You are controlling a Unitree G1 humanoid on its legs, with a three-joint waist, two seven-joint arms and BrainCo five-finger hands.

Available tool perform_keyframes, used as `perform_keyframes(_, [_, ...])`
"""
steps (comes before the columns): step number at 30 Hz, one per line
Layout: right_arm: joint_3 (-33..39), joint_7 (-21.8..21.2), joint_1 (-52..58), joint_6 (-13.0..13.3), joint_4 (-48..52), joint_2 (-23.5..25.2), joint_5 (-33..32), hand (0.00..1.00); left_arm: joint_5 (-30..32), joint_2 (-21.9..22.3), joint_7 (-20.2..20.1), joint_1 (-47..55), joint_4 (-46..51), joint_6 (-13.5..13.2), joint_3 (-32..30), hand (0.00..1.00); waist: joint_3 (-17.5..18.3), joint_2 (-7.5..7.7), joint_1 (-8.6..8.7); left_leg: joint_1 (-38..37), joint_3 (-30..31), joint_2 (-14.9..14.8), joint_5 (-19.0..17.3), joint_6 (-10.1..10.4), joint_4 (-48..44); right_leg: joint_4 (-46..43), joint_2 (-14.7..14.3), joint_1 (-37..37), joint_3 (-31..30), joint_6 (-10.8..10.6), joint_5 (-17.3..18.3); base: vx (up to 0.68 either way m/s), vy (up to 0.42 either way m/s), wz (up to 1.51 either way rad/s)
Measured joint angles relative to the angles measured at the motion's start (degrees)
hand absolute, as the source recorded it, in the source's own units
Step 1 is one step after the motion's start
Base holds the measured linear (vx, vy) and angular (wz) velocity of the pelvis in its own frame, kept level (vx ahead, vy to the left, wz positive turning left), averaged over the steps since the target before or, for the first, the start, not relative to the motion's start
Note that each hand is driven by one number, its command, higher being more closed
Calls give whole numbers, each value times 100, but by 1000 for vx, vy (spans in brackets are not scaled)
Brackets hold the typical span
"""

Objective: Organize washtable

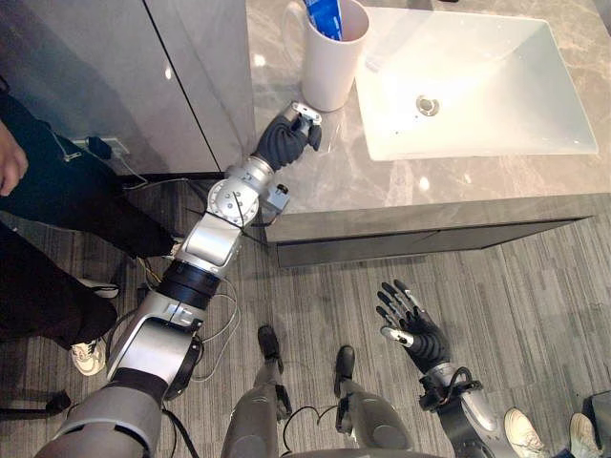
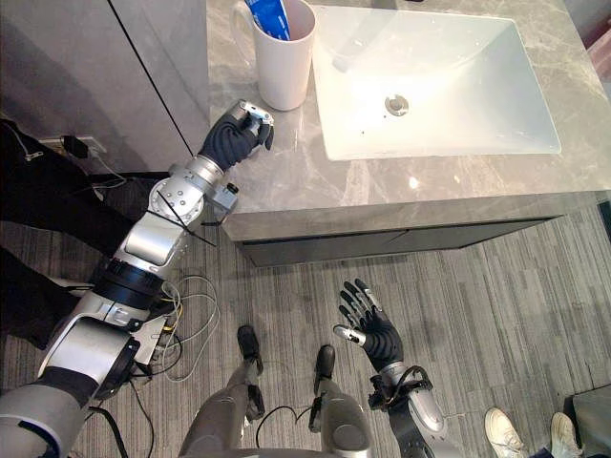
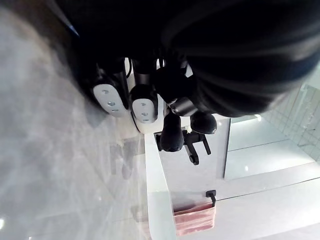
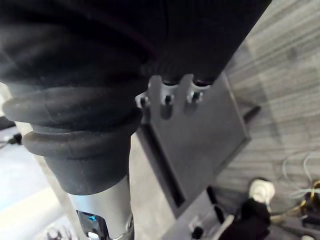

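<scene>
The white cup, with a blue tube standing in it, sits on the marble counter at the basin's 9 o'clock. The left hand rests just beside it at the cup's 7 o'clock, fingers curled on nothing visible. The right hand hangs low, fingers spread and empty. The cup looks rigid, glazed, slippery and breakable, so it is best wrapped round mid-wall.
</scene>
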State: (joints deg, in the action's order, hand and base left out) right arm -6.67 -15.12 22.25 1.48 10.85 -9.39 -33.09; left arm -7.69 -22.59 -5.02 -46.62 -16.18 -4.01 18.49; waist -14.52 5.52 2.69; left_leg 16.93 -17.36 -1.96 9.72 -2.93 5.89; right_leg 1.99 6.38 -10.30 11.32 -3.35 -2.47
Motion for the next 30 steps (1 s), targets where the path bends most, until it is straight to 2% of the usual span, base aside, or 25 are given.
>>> perform_keyframes(3, [1,3,-3,-3,0,0,0,0,0,90,-3,73,18,-20,20,100,22,-41,-26,0,5,0,0,0,0,-2,1,2,7,-2,1,24,34,1])
perform_keyframes(30, [12,24,-42,18,1,-1,0,0,-21,329,305,-312,-188,-21,109,100,27,-37,-36,153,-30,22,0,0,-1,-105,61,-219,-27,-48,24,20,27,0])
